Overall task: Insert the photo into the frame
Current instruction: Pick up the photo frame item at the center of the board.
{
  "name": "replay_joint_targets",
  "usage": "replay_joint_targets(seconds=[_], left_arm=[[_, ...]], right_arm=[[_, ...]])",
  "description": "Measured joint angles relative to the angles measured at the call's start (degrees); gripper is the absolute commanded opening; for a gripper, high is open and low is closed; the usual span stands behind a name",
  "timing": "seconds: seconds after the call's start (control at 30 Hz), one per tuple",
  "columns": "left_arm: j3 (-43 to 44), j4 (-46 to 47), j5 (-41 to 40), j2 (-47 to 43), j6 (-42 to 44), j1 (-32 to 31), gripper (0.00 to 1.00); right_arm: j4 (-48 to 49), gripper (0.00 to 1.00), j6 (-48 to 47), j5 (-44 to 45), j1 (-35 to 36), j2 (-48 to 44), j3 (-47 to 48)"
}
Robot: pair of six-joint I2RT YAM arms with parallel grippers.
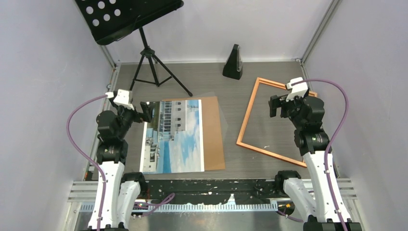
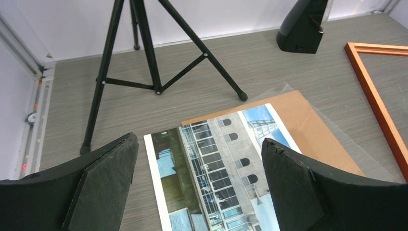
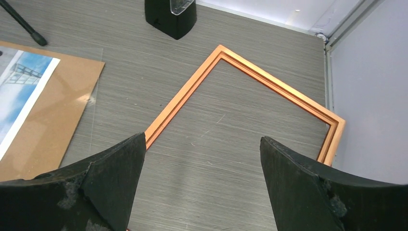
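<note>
The photo point(image 1: 174, 137) point(image 2: 219, 168), a white-bordered print of a white building, sky and water, lies flat at table centre-left, partly over a brown backing board point(image 1: 214, 130) point(image 2: 308, 127). The copper-orange frame point(image 1: 248, 115) point(image 3: 187, 91) lies flat and empty on the right. My left gripper point(image 1: 146, 110) point(image 2: 199, 144) hovers open over the photo's far left corner, holding nothing. Above the frame's inside, my right gripper point(image 1: 275, 105) point(image 3: 203, 142) is open and empty as well.
A black tripod stand point(image 1: 153, 67) point(image 2: 154, 57) with a perforated tray stands at the back left. A black metronome-like object point(image 1: 234, 62) point(image 3: 171, 17) sits at the back centre. A clear sheet point(image 2: 337, 132) edges out from under the board. Walls enclose three sides.
</note>
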Motion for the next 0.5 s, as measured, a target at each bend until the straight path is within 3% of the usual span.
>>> replay_joint_targets(seconds=[0.23,0.5], left_arm=[[0.3,-1.9,1.9,2.0,2.1,0.0,0.99],[0.7,-9.2,3.1,8.3,5.5,0.0,0.99]], right_arm=[[-0.5,0.95,-0.1,-1.2,6.6,3.5,0.4],[-0.6,0.95,0.0,-1.7,19.4,17.6,3.5]])
